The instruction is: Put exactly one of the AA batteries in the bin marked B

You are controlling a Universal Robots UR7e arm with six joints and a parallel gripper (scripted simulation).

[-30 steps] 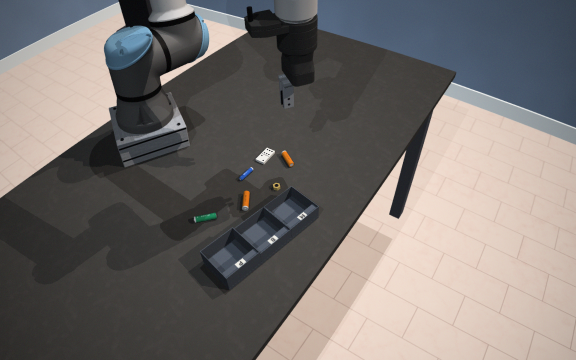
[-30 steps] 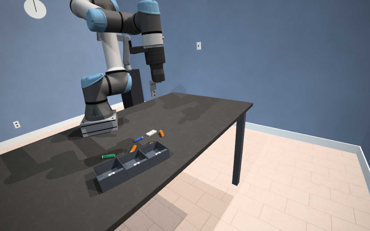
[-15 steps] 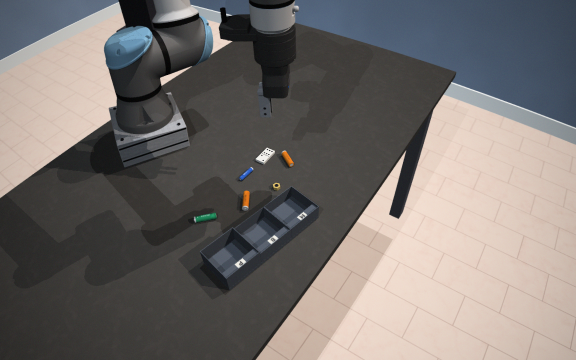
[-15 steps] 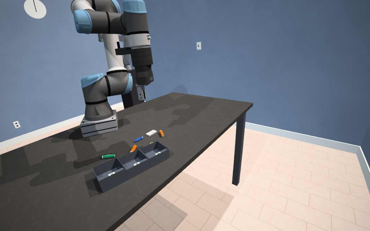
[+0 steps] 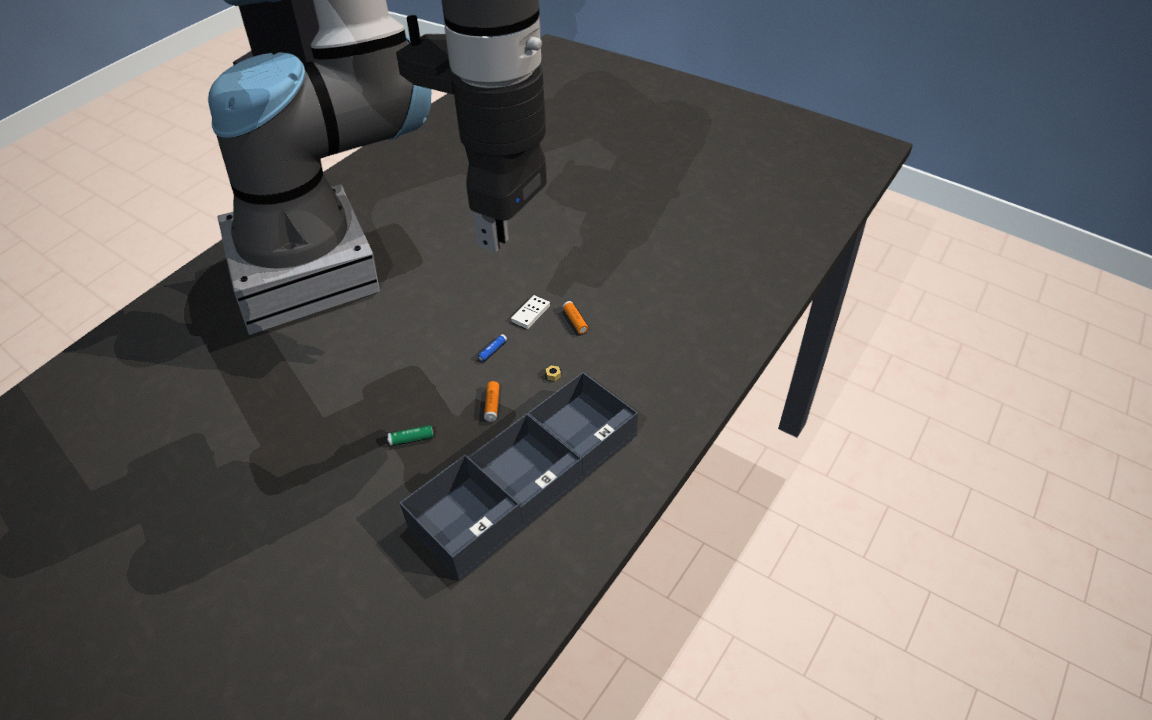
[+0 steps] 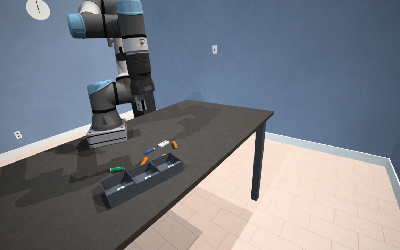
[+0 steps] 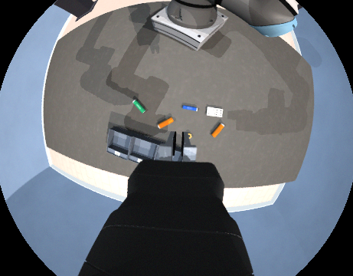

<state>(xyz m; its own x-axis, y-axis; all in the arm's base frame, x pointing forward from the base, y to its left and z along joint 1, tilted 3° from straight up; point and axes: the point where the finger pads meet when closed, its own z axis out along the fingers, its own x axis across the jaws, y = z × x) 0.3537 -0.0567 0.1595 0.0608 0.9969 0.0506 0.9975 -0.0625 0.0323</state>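
Note:
Three joined grey bins stand near the table's front edge; the middle one is marked B (image 5: 522, 465), between P (image 5: 459, 516) and M (image 5: 582, 420), and all look empty. Several batteries lie on the table: an orange one (image 5: 491, 400) just behind bin B, another orange one (image 5: 575, 317), a thinner blue one (image 5: 491, 347) and a green one (image 5: 410, 435). My gripper (image 5: 492, 237) hangs high above the table, behind the batteries and towards the arm's base. Its fingers point down, stand nearly together and hold nothing. In the wrist view the gripper (image 7: 181, 146) shows over the bins.
A white domino (image 5: 530, 310) lies beside the far orange battery. A brass nut (image 5: 552, 372) lies just behind bin M. The arm's base (image 5: 298, 259) stands at the back left. The table's edge runs close in front of the bins.

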